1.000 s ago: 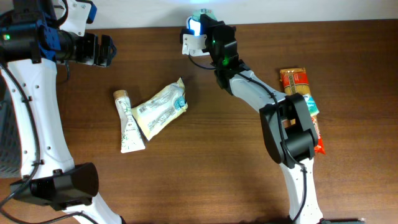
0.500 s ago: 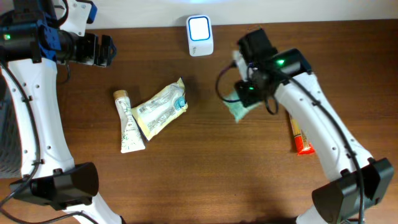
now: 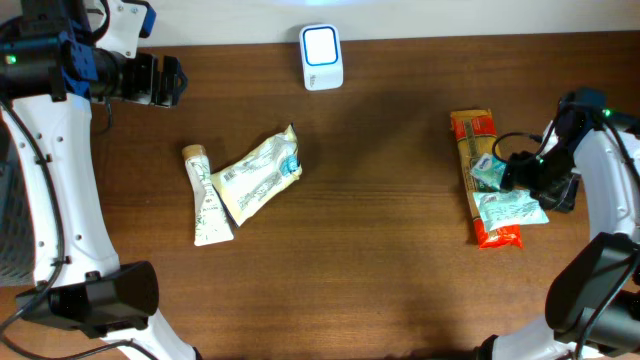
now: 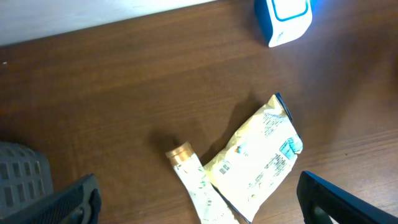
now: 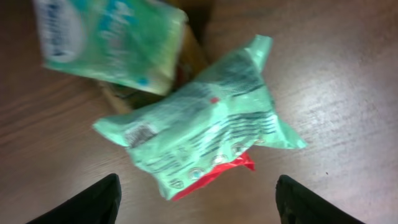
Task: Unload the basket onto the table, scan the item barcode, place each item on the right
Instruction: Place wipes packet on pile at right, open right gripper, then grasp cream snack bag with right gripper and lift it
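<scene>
- The table [image 3: 400,280] is dark wood grain. The scanner [image 3: 322,44], a small white box with a lit face, stands at its far edge.
- The right gripper [image 5: 196,196] hangs well to the scanner's right and nearer the robot. Its jaws are spread wide and grip nothing.
- The left gripper [image 3: 168,80] hovers to the scanner's left, jaws likewise spread and empty.
- The long packet [image 3: 474,135], orange running to red, lies right of the scanner, pointing away from the robot.
- The cream pouch [image 3: 258,172], soft and crinkled, lies slantwise left of the scanner. It is probably the left arm's to fetch.
- The green pouch [image 5: 211,124], glossy puffed film, lies loose directly beneath the right jaws, on top of the long packet. Its long axis slants across the gap between the fingers. Dark print faces up, but I cannot tell whether a barcode shows.
- The tube [image 3: 207,200], flattened and gold-capped, touches the cream pouch on the side away from the scanner.
- The teal pouch [image 5: 112,37] sits just beside the green pouch, on the scanner's side.
</scene>
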